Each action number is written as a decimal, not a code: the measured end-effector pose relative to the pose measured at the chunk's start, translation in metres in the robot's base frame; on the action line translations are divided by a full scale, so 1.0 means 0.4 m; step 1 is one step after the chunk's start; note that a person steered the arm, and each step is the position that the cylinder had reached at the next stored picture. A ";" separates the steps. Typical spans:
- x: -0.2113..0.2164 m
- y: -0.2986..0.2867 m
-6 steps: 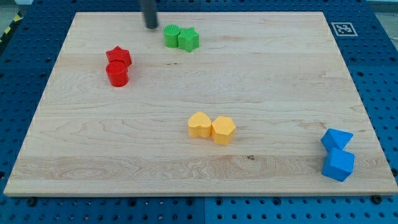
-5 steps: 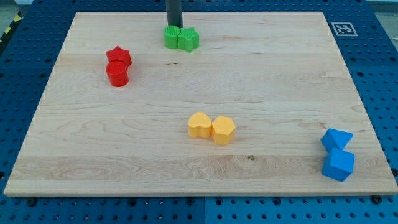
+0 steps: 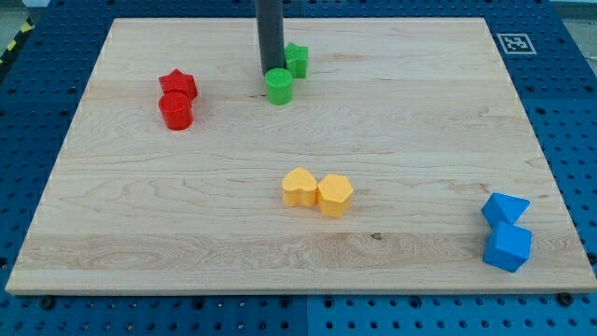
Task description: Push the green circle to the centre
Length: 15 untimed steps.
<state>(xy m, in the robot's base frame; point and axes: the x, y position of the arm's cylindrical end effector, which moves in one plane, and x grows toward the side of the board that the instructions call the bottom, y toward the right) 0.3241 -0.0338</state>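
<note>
The green circle (image 3: 279, 87) lies on the wooden board (image 3: 420, 140) in the upper middle. My tip (image 3: 271, 72) stands right behind it, at its upper left edge, touching or nearly touching it. The green star (image 3: 297, 60) sits just above and to the right of the circle, partly beside the rod, and no longer touches the circle.
A red star (image 3: 177, 84) and a red cylinder (image 3: 175, 111) sit together at the upper left. A yellow heart (image 3: 298, 188) and a yellow hexagon (image 3: 335, 195) sit below the centre. Two blue blocks (image 3: 506, 229) lie at the lower right.
My tip has moved right and down the view from the top edge. It has pushed the green circle down and right, away from the green star, which shifted slightly right.
</note>
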 end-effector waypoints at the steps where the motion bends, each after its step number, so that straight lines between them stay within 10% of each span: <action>1: 0.033 0.000; 9: 0.387 0.016; 15: 0.231 0.008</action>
